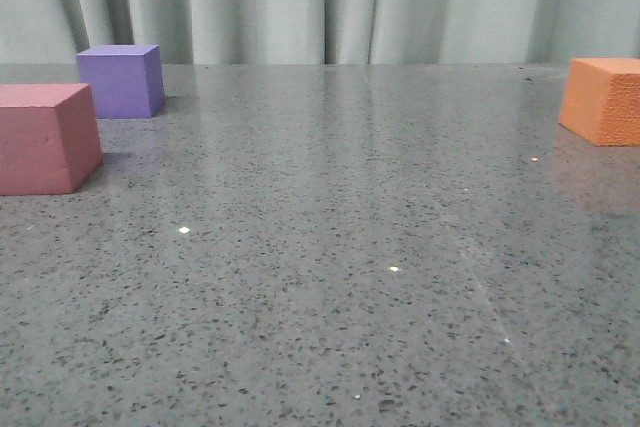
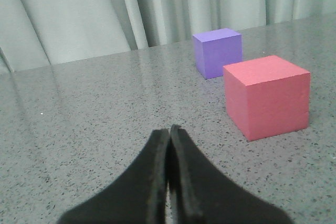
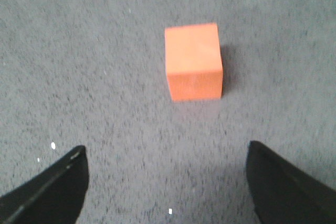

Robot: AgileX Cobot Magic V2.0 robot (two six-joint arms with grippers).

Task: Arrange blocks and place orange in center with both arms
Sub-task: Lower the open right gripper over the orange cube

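I see the speckled grey worktop (image 1: 330,277) spread wide, with pale curtains (image 1: 330,2) behind it. My right jaws (image 3: 167,182) are spread far apart, holding nothing; the orange cube (image 3: 192,61) sits ahead of them on the worktop, roughly in line with the gap, clear of both fingers. My left jaws (image 2: 169,135) are pressed together, empty. Ahead of them and off to one side stands the pink-red cube (image 2: 266,97), with the purple cube (image 2: 217,52) just beyond it, the two near each other but not touching. Across the worktop, the orange cube stands well apart from those two.
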